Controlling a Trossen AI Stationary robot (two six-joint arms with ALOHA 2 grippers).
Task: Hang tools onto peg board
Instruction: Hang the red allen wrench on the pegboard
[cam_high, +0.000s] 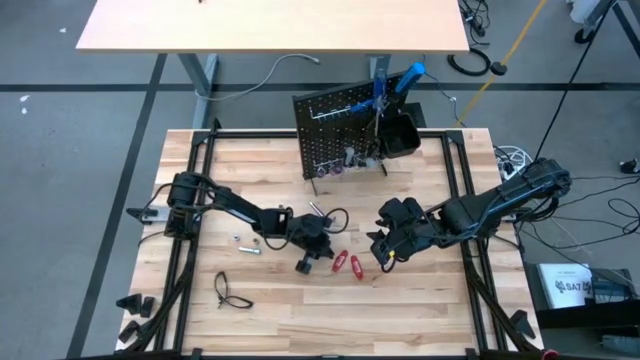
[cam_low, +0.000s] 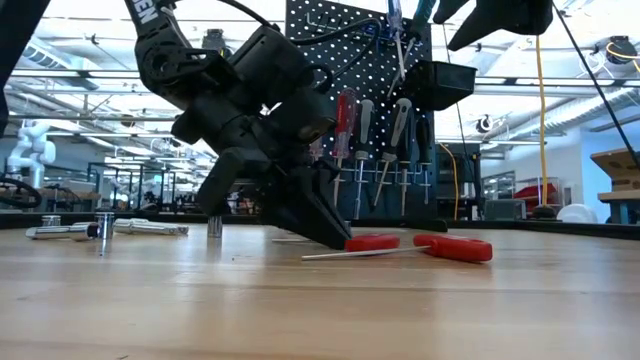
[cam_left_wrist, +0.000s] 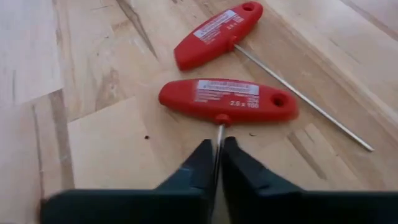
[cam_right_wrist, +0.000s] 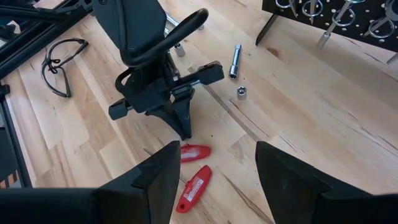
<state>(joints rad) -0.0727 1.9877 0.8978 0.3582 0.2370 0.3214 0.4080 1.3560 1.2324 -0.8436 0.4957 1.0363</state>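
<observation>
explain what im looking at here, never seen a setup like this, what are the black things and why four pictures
The black things are two robot arms at a wooden table, each ending in a two-finger gripper. There are four pictures because there are four cameras: one looks straight down from above, one sits at table height, and one rides on each arm's wrist.

The left gripper is down on the table with its fingers shut on the thin metal shaft of a red T-handle key. A second red key lies loose next to it. The right gripper hovers nearby, open and empty.

Also on the table: safety glasses, a few small silver bits, and at the back the black peg board, where several tools already hang.
</observation>
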